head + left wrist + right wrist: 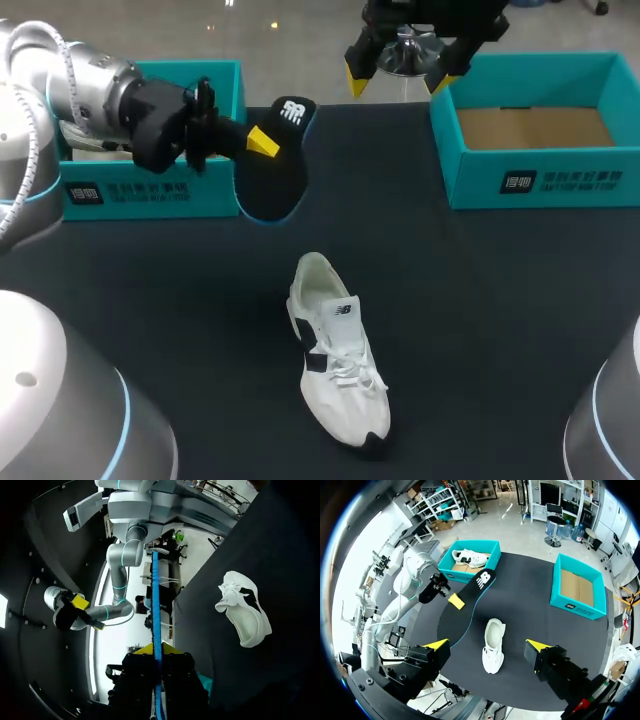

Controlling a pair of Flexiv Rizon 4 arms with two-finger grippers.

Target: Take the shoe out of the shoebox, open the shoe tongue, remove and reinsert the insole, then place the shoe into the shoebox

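Insole (275,170) out of the shoe, held in the air at the left, just in front of the left shoebox (150,195). Left claw (258,142) clenched on it, one finger on each face; the left wrist view shows it edge-on between the yellow tips. Held flat-on and clear of the worktop (500,300), likely so it can be turned and fed back in.

Shoe (335,350), white, rests on its sole mid-worktop, near side, well apart from both boxes. Heel opening points far, toe near and a little right. The mouth gapes upward, so the tongue looks already pulled open.

Right claw (398,80) released, nothing between its fingers, raised at far middle beside the right shoebox (540,180). It is probably parked out of the way.

Right shoebox shows only its cardboard floor. A second shoe (469,556) lies in the left one.

Judgement: removal done, reinsertion next.
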